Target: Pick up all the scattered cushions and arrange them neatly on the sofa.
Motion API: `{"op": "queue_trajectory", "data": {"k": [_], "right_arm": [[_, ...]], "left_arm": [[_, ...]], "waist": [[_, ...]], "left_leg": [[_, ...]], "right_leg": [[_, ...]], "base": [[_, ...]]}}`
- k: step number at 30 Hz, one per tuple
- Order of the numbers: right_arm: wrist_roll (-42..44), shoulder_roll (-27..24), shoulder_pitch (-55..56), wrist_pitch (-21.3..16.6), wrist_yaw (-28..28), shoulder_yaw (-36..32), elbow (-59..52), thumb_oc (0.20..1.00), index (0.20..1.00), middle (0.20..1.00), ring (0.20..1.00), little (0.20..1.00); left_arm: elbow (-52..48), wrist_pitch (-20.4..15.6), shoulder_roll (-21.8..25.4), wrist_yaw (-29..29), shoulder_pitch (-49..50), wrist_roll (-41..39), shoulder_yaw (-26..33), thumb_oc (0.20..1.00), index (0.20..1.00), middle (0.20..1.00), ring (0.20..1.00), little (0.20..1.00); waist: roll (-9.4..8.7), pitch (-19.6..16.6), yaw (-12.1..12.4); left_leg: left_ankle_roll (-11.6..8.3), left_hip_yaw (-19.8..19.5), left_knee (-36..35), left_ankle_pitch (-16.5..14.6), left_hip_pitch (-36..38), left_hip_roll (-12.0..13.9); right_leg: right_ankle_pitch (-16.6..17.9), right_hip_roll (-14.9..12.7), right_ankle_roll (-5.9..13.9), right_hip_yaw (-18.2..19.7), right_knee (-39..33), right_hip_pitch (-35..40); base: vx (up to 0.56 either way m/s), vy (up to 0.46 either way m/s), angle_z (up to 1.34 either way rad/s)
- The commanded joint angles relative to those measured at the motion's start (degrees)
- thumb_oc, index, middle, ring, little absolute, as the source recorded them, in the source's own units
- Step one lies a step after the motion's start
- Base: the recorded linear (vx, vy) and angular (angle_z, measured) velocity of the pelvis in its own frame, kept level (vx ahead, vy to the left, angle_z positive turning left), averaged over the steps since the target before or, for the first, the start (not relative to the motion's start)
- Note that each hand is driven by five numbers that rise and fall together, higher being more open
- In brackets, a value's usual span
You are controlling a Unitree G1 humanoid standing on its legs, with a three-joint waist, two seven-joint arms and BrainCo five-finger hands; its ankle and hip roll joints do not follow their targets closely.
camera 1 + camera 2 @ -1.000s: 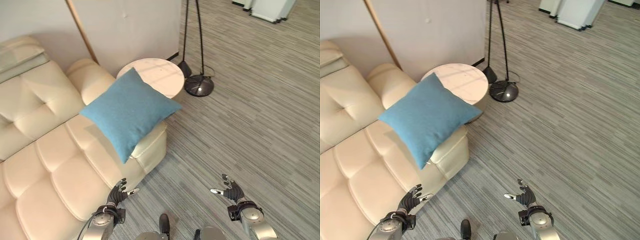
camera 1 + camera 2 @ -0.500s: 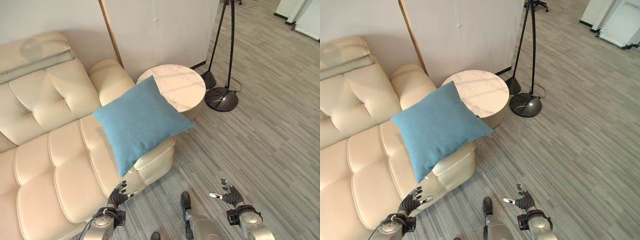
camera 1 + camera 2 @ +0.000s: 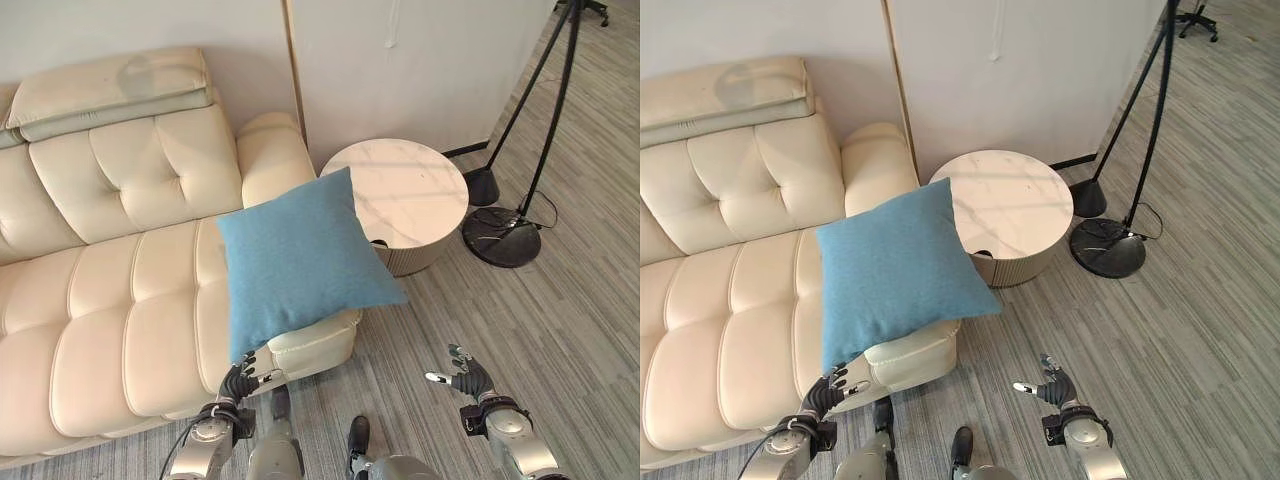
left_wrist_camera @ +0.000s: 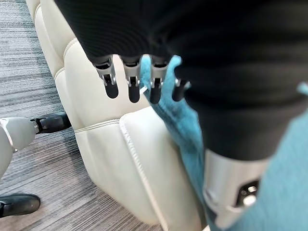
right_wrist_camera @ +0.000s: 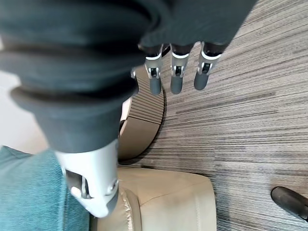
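A blue square cushion [image 3: 300, 262] lies tilted on the right end of the cream leather sofa [image 3: 110, 300], over its low armrest, one corner hanging past the sofa's side. In the left wrist view the cushion [image 4: 190, 130] shows beside the sofa's front corner [image 4: 120, 144]. My left hand [image 3: 236, 383] hangs low in front of the sofa's front edge, fingers relaxed and empty. Over the carpet, my right hand [image 3: 466, 377] is held open, holding nothing.
A round white marble side table [image 3: 396, 197] stands right of the sofa's arm. A black floor lamp with a round base [image 3: 514, 236] stands further right. A pale wall runs behind. Grey striped carpet [image 3: 560, 330] spreads to the right.
The camera has swung left: more of the sofa shows and the table and lamp sit further right. Both hands keep their low open pose.
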Motion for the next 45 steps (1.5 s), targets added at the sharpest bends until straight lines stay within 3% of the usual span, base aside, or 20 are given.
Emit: {"op": "queue_trajectory", "data": {"k": [1, 4, 5, 7, 9, 11, 12, 16, 22, 24, 26, 33, 38, 45], "right_arm": [[-0.04, -0.85, 1.47, -1.4, -0.48, -0.8, -3.04, 1.0, 1.0, 1.0, 1.0, 1.0], [-0.47, 0.54, 1.61, -0.95, 0.08, -0.4, -2.1, 1.0, 1.0, 1.0, 1.0, 1.0], [-0.85, 1.15, 1.77, -0.5, 0.37, -0.46, -2.09, 1.0, 1.0, 1.0, 1.0, 1.0], [-0.65, 1.93, 2.21, -0.52, 0.25, -0.52, -2.05, 1.0, 1.0, 1.0, 1.0, 1.0], [-0.53, 2.37, 2.43, -0.57, 0.28, -0.56, -2.15, 1.0, 1.0, 1.0, 1.0, 1.0], [-0.09, 2.7, 2.41, -0.49, 0.35, -0.72, -1.7, 1.0, 1.0, 1.0, 1.0, 1.0], [0.19, 2.73, 2.39, -0.46, 0.22, -0.89, -1.35, 1.0, 1.0, 1.0, 1.0, 1.0], [-0.12, 2.15, 2.19, -0.57, -1.07, -1.43, 0.13, 1.0, 1.0, 1.0, 1.0, 1.0], [-2.26, -0.2, 2.31, -0.04, -2.68, -3.79, 0.14, 1.0, 1.0, 1.0, 1.0, 1.0], [-3.88, -4.46, 1.27, 0.64, -2.67, -5.3, -1.87, 1.0, 1.0, 1.0, 1.0, 1.0], [-4.22, -5.56, 0.85, 0.69, -2.7, -5.37, -2.54, 1.0, 1.0, 1.0, 1.0, 1.0], [-4.55, -10.6, -5.38, 0.6, -1.88, -1.45, -2.51, 1.0, 1.0, 1.0, 1.0, 1.0], [-4.08, -9.05, -12.0, 1.26, -2.11, 4.43, 2.58, 1.0, 1.0, 1.0, 1.0, 1.0], [4.17, -0.22, -15.81, 0.15, -2.86, 8.49, 5.75, 1.0, 1.0, 1.0, 1.0, 1.0]], "left_arm": [[-2.2, -2.3, 2.6, 0.65, 0.39, 0.31, 1.45, 1.0, 1.0, 1.0, 1.0, 1.0], [-1.69, -1.91, 3.14, 0.49, 0.37, 0.67, 1.77, 1.0, 1.0, 1.0, 1.0, 1.0], [-1.53, -1.62, 3.62, 0.48, 0.24, 1.23, 1.94, 1.0, 1.0, 1.0, 1.0, 1.0], [-1.29, -1.85, 4.05, 0.62, -0.04, 1.57, 1.76, 1.0, 1.0, 1.0, 1.0, 1.0], [-1.22, -1.98, 4.0, 0.51, -0.18, 1.6, 1.69, 1.0, 1.0, 1.0, 1.0, 1.0], [-1.44, -2.25, 3.97, 0.44, -0.45, 1.24, 1.74, 1.0, 1.0, 1.0, 1.0, 1.0], [-1.59, -2.57, 3.97, 0.34, -0.54, 0.71, 1.83, 1.0, 1.0, 1.0, 1.0, 1.0], [-1.28, -2.93, 4.15, 1.02, -0.42, 0.19, 2.51, 1.0, 1.0, 1.0, 1.0, 1.0], [1.54, -2.77, 2.77, 2.01, 0.08, -3.3, 5.13, 1.0, 1.0, 1.0, 1.0, 1.0], [6.57, -2.52, 2.61, 2.73, -2.41, -5.47, 6.81, 1.0, 1.0, 1.0, 1.0, 1.0], [7.71, -2.73, 2.78, 3.05, -3.3, -5.85, 7.14, 1.0, 1.0, 1.0, 1.0, 1.0], [12.93, -3.88, 5.75, 4.23, -9.65, -6.27, 5.75, 1.0, 1.0, 1.0, 1.0, 1.0], [14.24, -4.06, 6.76, 4.89, -15.21, -6.43, 2.1, 1.0, 1.0, 1.0, 1.0, 1.0], [17.05, -3.59, 2.41, 4.87, -18.95, -6.39, -3.09, 1.0, 1.0, 1.0, 1.0, 1.0]], "waist": [[0.52, -2.24, -0.42], [-0.33, -2.67, 0.19], [-0.28, -2.19, -0.07], [0.04, -1.57, -0.9], [0.48, -1.47, -1.28], [1.07, -1.23, -1.95], [1.1, -0.9, -2.49], [0.21, -0.34, -3.01], [-1.3, -2.31, -2.35], [-2.02, -2.98, -2.31], [-2.09, -3.07, -2.4], [-2.71, -3.59, -1.95], [-2.82, -2.69, -1.41], [-2.44, -0.85, -1.42]], "left_leg": [[0.34, -1.89, 3.53, -0.09, 0.26, -1.03], [2.69, -2.05, 4.06, -2.86, 1.9, -3.55], [4.11, -2.08, 3.37, -4.09, 3.47, -4.81], [4.91, -2.6, 2.51, -4.63, 4.53, -5.63], [5.0, -2.97, 1.97, -4.87, 5.11, -5.64], [4.74, -3.79, 1.3, -4.89, 5.99, -5.69], [4.47, -4.64, 0.95, -4.95, 6.53, -5.95], [4.13, -6.08, 0.93, -5.35, 7.15, -6.58], [3.16, -6.7, -1.13, -4.62, 8.71, -5.76], [2.48, -7.41, -2.13, -4.31, 9.5, -5.1], [2.31, -7.45, -2.28, -4.31, 9.64, -4.99], [1.56, -7.57, -2.71, -4.54, 10.17, -4.38], [1.36, -7.99, -2.7, -4.28, 8.75, -4.15], [1.68, -8.16, -2.17, -3.69, 4.7, -3.92]], "right_leg": [[-11.32, -8.85, 8.6, 3.99, 6.91, 3.93], [-11.2, -10.91, 10.05, 5.02, 12.99, 2.41], [-9.43, -11.96, 10.84, 6.09, 20.06, -1.01], [-7.16, -11.84, 11.65, 8.84, 25.89, -4.63], [-7.02, -11.09, 11.21, 10.58, 26.67, -6.32], [-7.66, -10.2, 10.83, 12.09, 23.52, -7.72], [-7.12, -9.73, 10.94, 13.49, 18.23, -8.62], [-4.47, -9.68, 12.39, 15.14, 8.75, -8.4], [-3.75, -9.41, 11.42, 13.84, 4.75, -4.93], [-3.92, -9.24, 11.09, 12.36, 3.25, -3.08], [-3.97, -9.25, 11.07, 11.98, 2.91, -2.68], [-4.07, -9.09, 11.01, 11.31, 1.72, -1.68], [-3.84, -9.04, 10.86, 11.18, 1.68, -3.02], [-3.26, -8.79, 10.56, 12.23, 2.71, -7.98]], "base": [[0.28, 0.321, 0.16], [0.2, 0.298, 0.0], [0.09, 0.265, -0.03], [0.04, 0.173, 0.13], [0.05, 0.063, 0.39], [0.12, 0.016, 0.4], [0.14, -0.053, 0.18], [0.08, -0.065, 0.25], [0.09, -0.12, 0.23], [0.1, -0.158, 0.17], [0.06, -0.088, 0.04], [0.04, -0.045, 0.01], [-0.02, -0.017, 0.03], [-0.07, 0.011, 0.04]]}}
